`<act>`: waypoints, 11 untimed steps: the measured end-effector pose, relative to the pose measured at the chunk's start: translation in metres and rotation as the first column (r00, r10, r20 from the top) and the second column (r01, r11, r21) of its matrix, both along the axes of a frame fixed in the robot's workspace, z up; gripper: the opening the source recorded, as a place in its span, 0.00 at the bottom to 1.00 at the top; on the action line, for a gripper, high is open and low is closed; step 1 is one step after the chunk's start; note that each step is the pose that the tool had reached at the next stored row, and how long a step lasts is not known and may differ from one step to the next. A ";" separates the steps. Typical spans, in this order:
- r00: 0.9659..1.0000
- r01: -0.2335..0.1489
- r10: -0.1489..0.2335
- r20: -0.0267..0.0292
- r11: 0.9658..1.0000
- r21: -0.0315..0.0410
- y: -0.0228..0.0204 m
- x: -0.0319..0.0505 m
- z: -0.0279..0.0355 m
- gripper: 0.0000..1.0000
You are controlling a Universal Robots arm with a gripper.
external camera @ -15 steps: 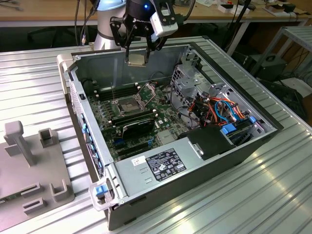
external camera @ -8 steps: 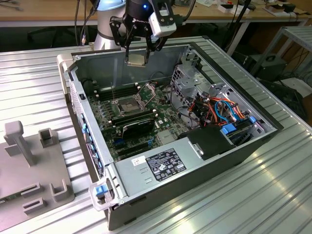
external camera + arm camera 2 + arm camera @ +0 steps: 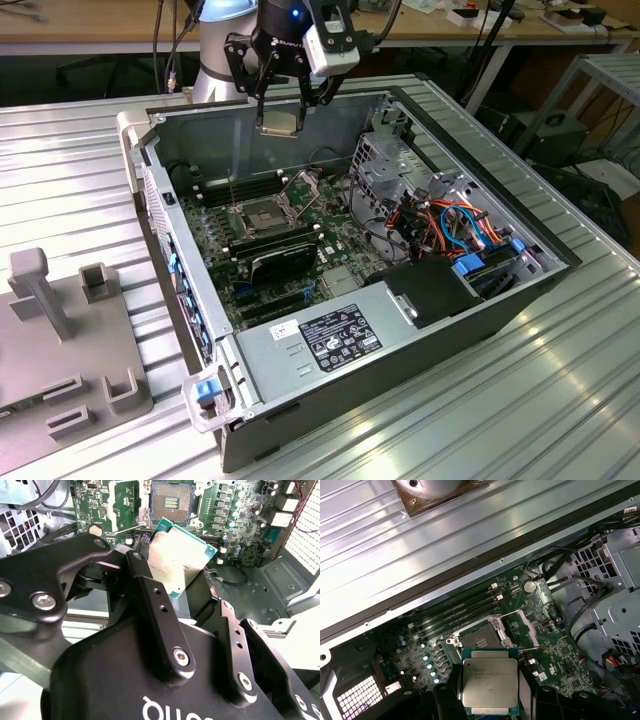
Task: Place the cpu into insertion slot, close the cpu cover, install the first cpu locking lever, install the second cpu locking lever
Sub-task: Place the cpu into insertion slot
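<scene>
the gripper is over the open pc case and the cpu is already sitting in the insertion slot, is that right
Not quite: the cpu is not in the insertion slot. The first wrist view shows it gripped by the gripper, apart from the slot, which lies empty. The rest is right.

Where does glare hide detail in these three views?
Second wrist view: strong glare whitens the metal top of the chip, washing out its surface. First wrist view: the ribbed table reflects bright streaks, while the chip's top is evenly lit. Exterior view: light inside the computer case is even, without harsh shadows.
</scene>
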State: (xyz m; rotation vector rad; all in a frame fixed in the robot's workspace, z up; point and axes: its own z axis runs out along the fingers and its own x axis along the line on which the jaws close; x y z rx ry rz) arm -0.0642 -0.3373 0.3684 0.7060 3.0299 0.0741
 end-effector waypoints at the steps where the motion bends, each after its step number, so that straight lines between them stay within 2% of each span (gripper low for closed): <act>1: 1.000 0.005 -0.005 0.000 1.000 0.000 0.0000 -0.0002 -0.0001 0.55; 11: 1.000 0.010 -0.010 0.000 1.000 0.000 0.0000 -0.0002 -0.0001 0.55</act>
